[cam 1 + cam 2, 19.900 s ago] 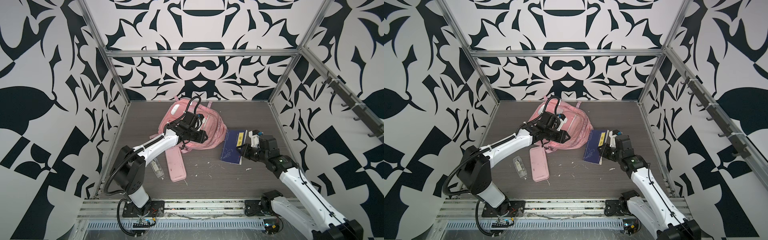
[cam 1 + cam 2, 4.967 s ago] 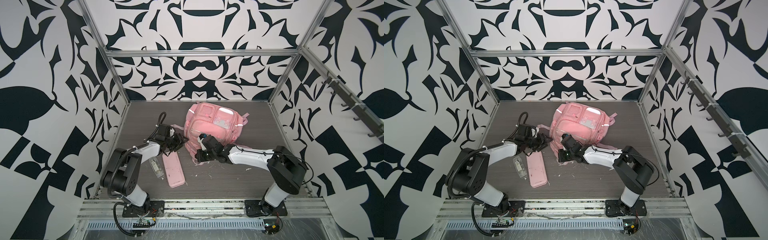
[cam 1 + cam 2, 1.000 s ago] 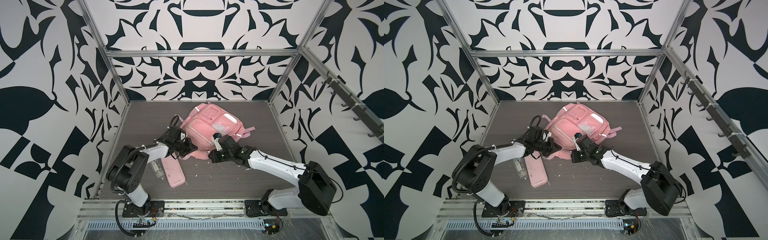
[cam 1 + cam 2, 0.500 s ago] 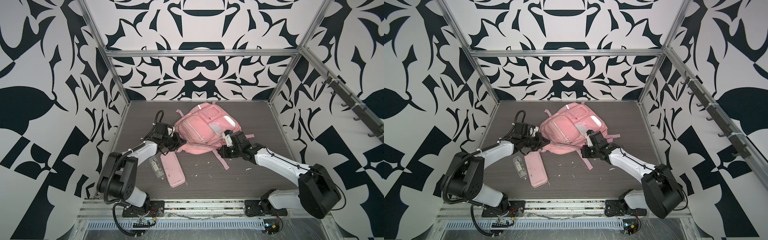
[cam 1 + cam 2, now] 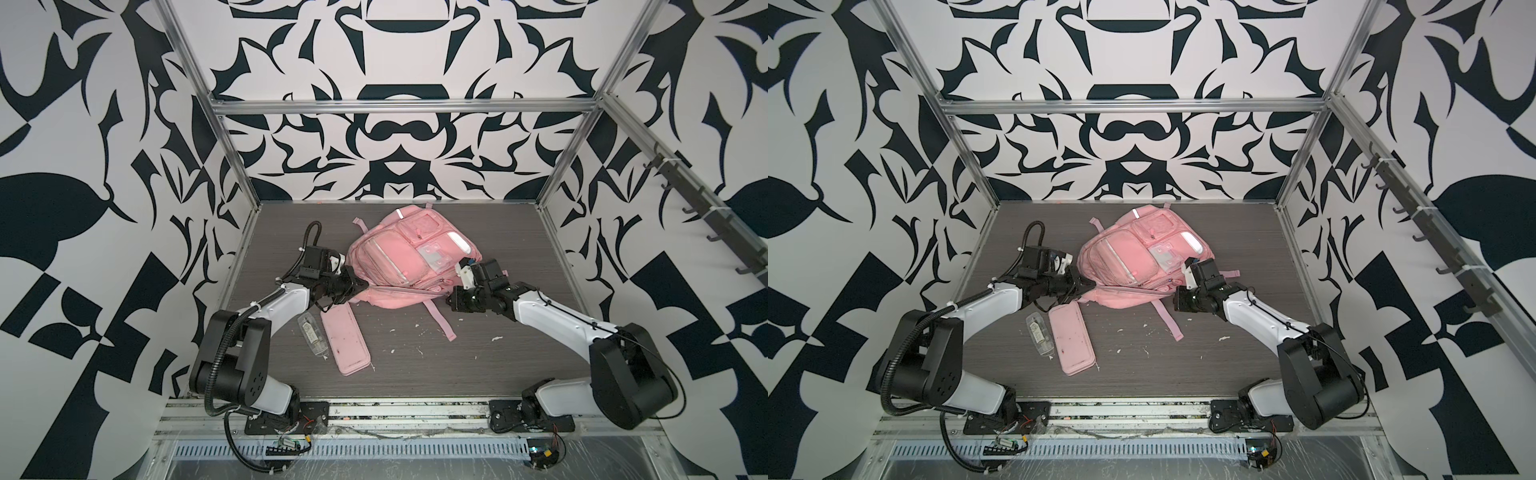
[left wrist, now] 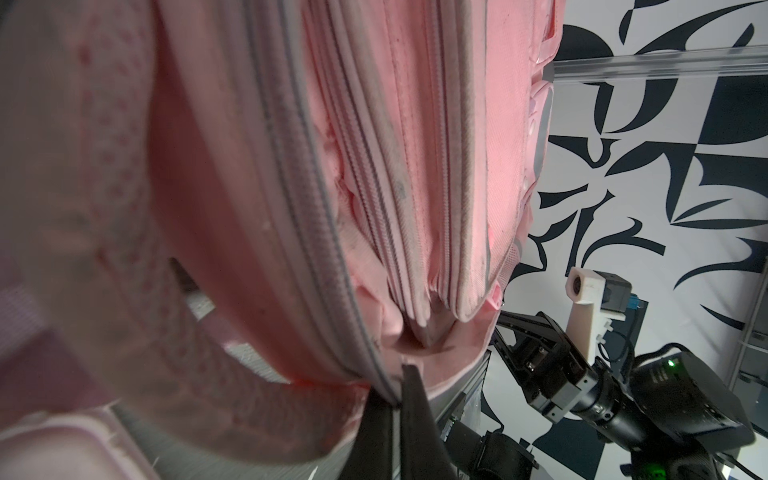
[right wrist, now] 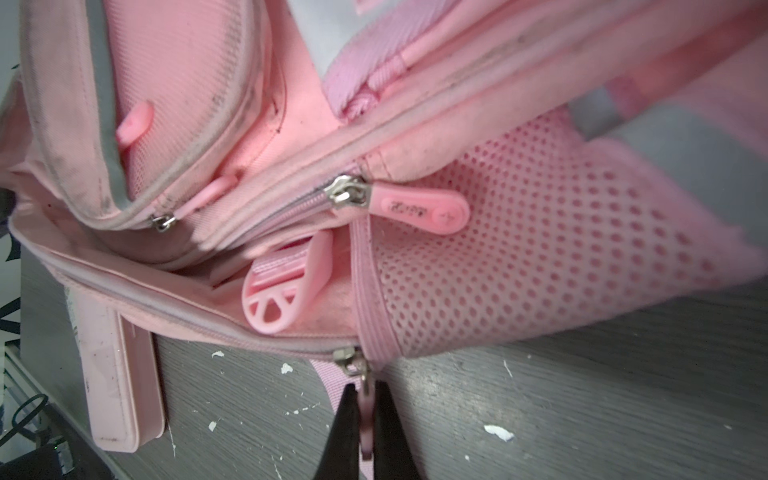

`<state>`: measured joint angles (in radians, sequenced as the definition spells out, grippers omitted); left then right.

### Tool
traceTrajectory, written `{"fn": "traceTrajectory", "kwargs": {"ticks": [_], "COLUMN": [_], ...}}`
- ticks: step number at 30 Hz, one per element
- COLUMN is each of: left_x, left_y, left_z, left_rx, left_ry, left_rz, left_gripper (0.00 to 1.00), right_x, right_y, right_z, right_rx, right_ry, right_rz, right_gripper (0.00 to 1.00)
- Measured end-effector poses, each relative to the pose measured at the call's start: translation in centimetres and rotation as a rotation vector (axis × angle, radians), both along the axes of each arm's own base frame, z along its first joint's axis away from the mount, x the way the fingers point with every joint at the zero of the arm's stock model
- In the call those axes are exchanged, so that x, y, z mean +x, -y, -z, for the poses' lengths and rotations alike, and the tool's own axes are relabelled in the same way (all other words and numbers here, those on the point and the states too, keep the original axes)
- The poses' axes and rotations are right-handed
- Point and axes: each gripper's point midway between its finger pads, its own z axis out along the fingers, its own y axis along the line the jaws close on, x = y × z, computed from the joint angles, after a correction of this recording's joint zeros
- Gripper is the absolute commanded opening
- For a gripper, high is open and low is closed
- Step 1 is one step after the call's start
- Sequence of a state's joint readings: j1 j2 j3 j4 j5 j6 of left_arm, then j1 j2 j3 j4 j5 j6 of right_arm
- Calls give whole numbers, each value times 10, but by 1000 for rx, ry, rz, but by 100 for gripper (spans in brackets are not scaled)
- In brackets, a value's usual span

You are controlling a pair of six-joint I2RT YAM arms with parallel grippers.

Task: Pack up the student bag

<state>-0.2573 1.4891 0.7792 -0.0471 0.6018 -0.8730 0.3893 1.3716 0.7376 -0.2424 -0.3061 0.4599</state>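
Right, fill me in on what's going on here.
Both arms are working on the large soft pink fabric backpack. The left gripper has its jaws shut on the bag's zipped edge. The right gripper has its jaws shut on a pink zipper pull. A flat pink pencil case lies outside the bag.

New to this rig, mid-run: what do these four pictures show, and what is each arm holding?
Two robot arms with pincer grippers work over a table. The two wide pictures come from one overhead camera pair; the close-ups come from a camera on each wrist. On the table lie a pink bag, a pink pencil case and a small clear container. The left gripper is shut on the bag's edge; the right gripper is shut on a zip pull.
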Motion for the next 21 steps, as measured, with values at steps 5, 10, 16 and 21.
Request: {"fn": "traceTrajectory", "kwargs": {"ticks": [5,10,16,21], "left_x": [3,11,16,19], "left_y": [-4,-16,-5,7], "left_z": [2,9,12,14], "left_rx": [12,46,89,152], "left_ry": [5,2,2,11], "left_rz": [-12,-52,-2,58], "left_gripper": [0,3,7,10], "right_x": [-3,-13,-14,-13], "right_y": [7,25,25,24], "right_z": [4,12,-4,-7], "right_rx": [-4,-29,-10,-2], "right_ry": [-23,-63,-24,-16], "right_rz": [23,79,83,84], "right_gripper": [25,31,32,33]}}
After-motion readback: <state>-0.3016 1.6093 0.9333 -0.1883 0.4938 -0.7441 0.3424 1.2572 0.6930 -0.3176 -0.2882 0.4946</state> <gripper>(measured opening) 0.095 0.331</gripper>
